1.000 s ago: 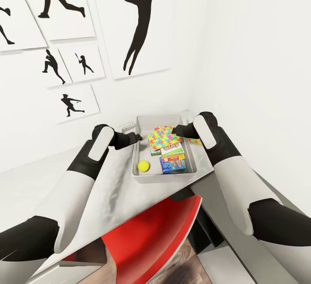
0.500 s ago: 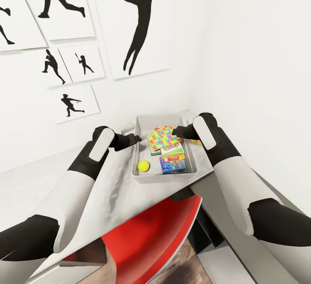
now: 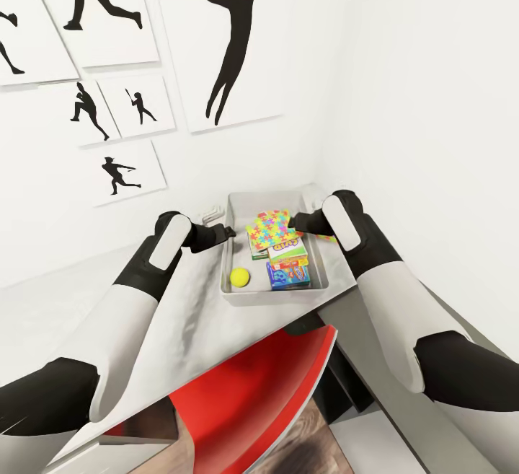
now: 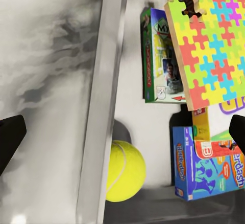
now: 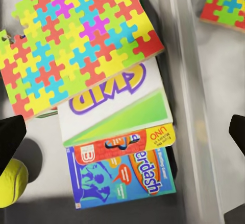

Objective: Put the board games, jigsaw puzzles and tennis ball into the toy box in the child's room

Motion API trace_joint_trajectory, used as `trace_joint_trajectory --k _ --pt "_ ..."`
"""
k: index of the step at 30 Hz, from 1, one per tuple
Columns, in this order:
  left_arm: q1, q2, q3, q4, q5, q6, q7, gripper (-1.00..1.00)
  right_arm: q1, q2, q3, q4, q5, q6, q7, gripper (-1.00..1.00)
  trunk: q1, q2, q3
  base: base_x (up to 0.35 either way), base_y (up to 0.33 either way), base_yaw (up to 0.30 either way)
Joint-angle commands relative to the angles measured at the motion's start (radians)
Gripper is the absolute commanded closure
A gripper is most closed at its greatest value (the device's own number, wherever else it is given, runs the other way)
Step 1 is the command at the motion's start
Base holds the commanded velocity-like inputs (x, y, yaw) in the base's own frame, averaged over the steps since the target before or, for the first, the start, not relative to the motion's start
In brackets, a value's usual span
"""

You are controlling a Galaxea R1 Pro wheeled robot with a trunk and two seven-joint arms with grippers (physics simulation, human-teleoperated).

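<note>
The light grey toy box (image 3: 274, 296) sits on the pale table (image 3: 194, 315). Inside it lie a jigsaw puzzle (image 3: 268, 227), a white-green game box (image 3: 290, 249), a blue game box (image 3: 290, 274) and the tennis ball (image 3: 239, 277). A green-sided box (image 4: 155, 55) lies under the puzzle (image 4: 212, 45). Outside the box wall (image 5: 189, 81), a second puzzle (image 5: 227, 1) rests on the table. My left gripper (image 3: 229, 230) hangs open over the left rim (image 4: 102, 106), near the ball (image 4: 125, 170). My right gripper (image 3: 294, 221) is open above the stacked boxes (image 5: 117, 106).
A red chair (image 3: 267, 387) is tucked under the table's front edge. White walls with black silhouette pictures (image 3: 231, 41) close in behind and to the right of the toy box. A small white object (image 3: 211, 212) lies on the table by the wall.
</note>
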Motion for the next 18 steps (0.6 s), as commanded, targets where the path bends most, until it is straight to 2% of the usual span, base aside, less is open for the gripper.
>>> trace_joint_trajectory --k 1,18 --pt "-0.001 0.0 -0.001 -0.001 0.01 0.001 0.01 -1.0 -0.001 0.0 0.002 0.0 -0.01 0.002 -0.01 -1.0 0.001 -0.002 -0.002 0.0 0.0 0.0" --pt "-0.001 0.001 -0.001 0.024 0.009 -0.002 0.001 -1.0 -0.001 -0.002 0.001 0.039 -0.01 -0.004 -0.01 -1.0 0.001 -0.002 -0.002 0.0 0.0 0.0"
